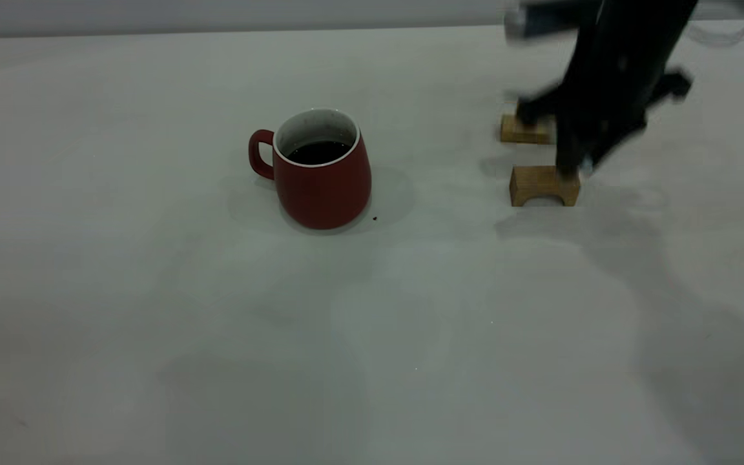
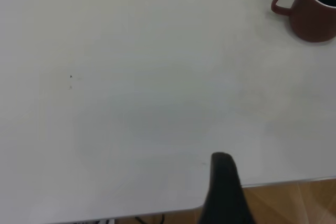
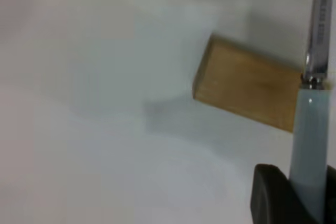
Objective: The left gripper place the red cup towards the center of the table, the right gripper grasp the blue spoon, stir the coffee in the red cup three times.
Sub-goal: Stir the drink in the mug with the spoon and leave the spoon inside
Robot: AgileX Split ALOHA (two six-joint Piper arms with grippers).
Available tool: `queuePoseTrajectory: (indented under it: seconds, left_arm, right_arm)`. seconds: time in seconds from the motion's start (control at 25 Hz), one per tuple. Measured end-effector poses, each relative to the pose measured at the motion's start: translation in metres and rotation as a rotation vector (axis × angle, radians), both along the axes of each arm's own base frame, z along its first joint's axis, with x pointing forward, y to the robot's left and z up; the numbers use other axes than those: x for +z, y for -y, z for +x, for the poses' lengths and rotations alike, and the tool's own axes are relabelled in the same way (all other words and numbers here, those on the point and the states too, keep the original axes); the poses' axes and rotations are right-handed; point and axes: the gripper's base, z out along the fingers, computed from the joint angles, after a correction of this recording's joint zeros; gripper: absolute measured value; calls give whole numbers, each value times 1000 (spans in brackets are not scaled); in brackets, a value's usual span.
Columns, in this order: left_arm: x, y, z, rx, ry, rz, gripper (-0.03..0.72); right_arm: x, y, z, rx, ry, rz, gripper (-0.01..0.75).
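The red cup (image 1: 323,187) stands upright near the middle of the table (image 1: 152,290), handle to the left, with dark coffee (image 1: 318,152) inside. In the left wrist view the cup (image 2: 312,17) is far off. My left gripper (image 2: 278,182) sits back over the table's edge, open and empty, with one dark finger (image 2: 224,182) showing. My right gripper (image 1: 582,166) hangs blurred over the wooden blocks at the right. It is shut on the blue spoon (image 3: 310,140) by its pale handle, and the spoon's metal neck (image 3: 317,30) points away from the jaws.
Two tan wooden blocks (image 1: 543,184) (image 1: 526,131) stand right of the cup, under the right arm; one block (image 3: 247,90) shows in the right wrist view. A small dark speck (image 1: 375,218) lies beside the cup. Wooden floor (image 2: 294,203) shows past the table's edge.
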Motion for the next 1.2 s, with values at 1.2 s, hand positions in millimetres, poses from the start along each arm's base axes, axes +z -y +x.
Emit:
queuePoseTrajectory:
  seconds: [1.2]
  left_arm:
    - [0, 0, 0, 1, 0, -1, 594]
  right_arm:
    - [62, -132, -5, -1528, -1189, 1148, 143]
